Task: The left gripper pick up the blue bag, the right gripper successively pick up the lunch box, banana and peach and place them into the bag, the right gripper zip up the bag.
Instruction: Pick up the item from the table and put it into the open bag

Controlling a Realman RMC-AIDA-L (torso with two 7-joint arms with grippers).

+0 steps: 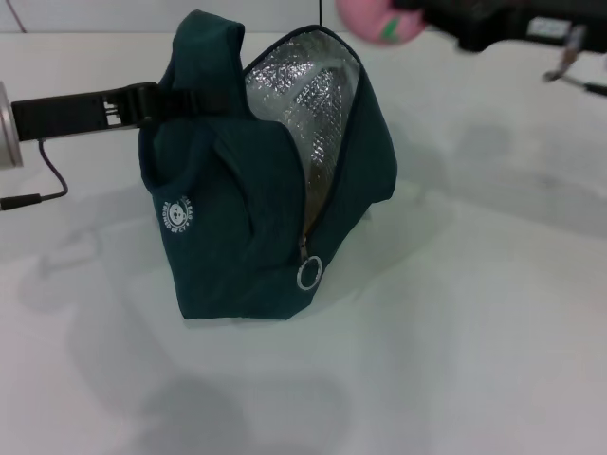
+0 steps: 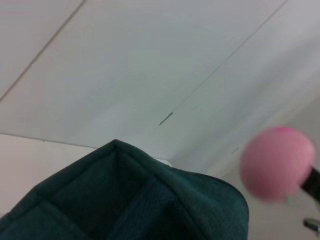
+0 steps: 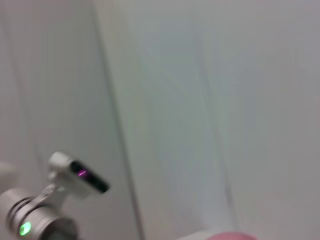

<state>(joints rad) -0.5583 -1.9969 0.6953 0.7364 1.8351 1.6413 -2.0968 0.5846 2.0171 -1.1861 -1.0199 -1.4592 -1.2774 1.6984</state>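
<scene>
The blue bag [image 1: 256, 199] stands on the white table [image 1: 474, 332], its mouth gaping so the silver lining [image 1: 308, 95] shows; the zipper's ring pull [image 1: 308, 274] hangs at its near edge, and a round white logo [image 1: 176, 215] marks its side. The left gripper [image 1: 156, 102] reaches in from the left, its fingers clamped on the bag's upper handle area, holding the top up. Beyond the bag's open mouth and above it, the right gripper [image 1: 413, 11] carries the peach [image 1: 381, 21], fingers closed around it, clear of the bag's rim. The left wrist view shows the peach [image 2: 276, 162] past the bag's top edge [image 2: 130, 200].
</scene>
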